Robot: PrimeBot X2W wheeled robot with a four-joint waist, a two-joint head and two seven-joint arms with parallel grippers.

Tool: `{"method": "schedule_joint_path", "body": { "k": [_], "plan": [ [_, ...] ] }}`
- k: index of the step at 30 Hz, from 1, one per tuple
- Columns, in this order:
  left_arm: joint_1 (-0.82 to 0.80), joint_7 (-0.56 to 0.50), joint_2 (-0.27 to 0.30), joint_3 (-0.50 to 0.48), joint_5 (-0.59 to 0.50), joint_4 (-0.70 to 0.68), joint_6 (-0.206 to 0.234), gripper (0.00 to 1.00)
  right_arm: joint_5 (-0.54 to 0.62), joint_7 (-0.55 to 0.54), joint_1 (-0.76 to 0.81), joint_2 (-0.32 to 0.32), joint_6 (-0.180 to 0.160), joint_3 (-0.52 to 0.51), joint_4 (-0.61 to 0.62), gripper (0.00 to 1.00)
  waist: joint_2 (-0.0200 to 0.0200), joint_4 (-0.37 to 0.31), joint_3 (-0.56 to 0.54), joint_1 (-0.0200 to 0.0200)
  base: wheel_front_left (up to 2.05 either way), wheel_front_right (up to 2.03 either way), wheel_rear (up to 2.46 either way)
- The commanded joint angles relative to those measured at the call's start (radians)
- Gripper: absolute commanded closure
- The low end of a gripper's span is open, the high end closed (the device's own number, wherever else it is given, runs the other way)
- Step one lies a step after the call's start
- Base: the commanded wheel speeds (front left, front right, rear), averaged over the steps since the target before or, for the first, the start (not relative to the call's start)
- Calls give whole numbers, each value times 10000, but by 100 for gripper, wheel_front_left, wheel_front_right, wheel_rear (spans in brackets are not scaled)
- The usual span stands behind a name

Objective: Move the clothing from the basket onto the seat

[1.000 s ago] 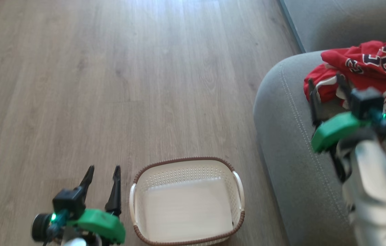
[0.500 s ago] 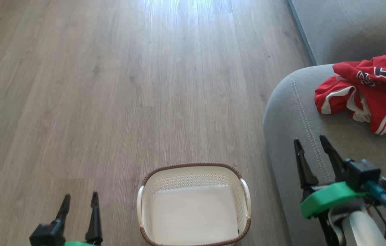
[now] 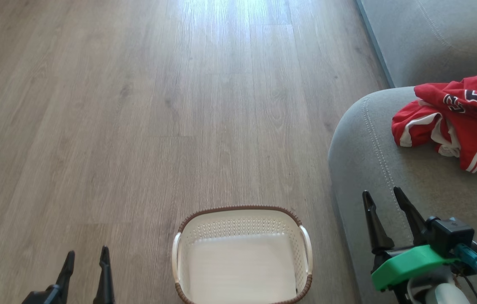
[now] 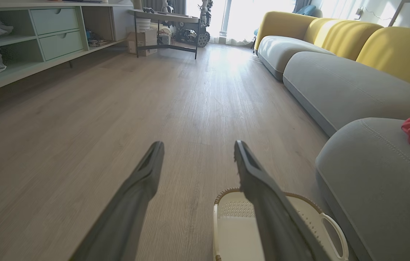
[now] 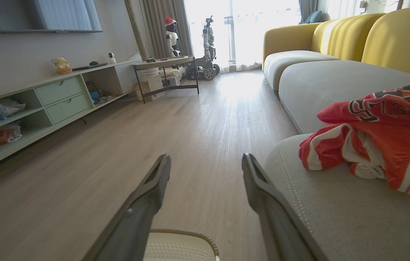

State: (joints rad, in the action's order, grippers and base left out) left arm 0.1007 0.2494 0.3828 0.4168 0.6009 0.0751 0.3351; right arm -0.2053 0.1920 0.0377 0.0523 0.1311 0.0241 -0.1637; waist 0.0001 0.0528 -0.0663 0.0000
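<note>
Two claws, both spread wide and gripping nothing. The right claw point(image 3: 381, 193) hung at the near edge of the seat point(image 3: 390, 169), well short of the clothing point(image 3: 458, 122). The left claw point(image 3: 87, 252) hung above the floor point(image 3: 137, 126), left of the basket point(image 3: 242, 210). One basket, bare inside, stood on the floor just beside the seat. One red heap lay crumpled on the seat; its number of pieces could not be told. The head view gave the basket's inside from above. The wrist views took in the room: two more grey cushions point(image 4: 335, 83), yellow backs point(image 4: 397, 50), a shelf unit point(image 5: 45, 105) with two drawers; the right one, a TV point(image 5: 41, 14).
</note>
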Motion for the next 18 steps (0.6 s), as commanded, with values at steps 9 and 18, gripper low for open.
{"method": "schedule_joint_path", "body": {
  "k": [9, 18],
  "plan": [
    [-198, 124, -68, -941, -404, 325, -476, 0, -234, 117, -124, -20, -4, 341, 238, 0, -1, -54, -10, 0, 0, 0, 0],
    [-165, 124, -249, -1125, -639, 640, -686, 0, -278, 217, -156, -20, -4, 285, 70, 0, -1, -101, 0, 0, 0, 0, 0]
  ]
}}
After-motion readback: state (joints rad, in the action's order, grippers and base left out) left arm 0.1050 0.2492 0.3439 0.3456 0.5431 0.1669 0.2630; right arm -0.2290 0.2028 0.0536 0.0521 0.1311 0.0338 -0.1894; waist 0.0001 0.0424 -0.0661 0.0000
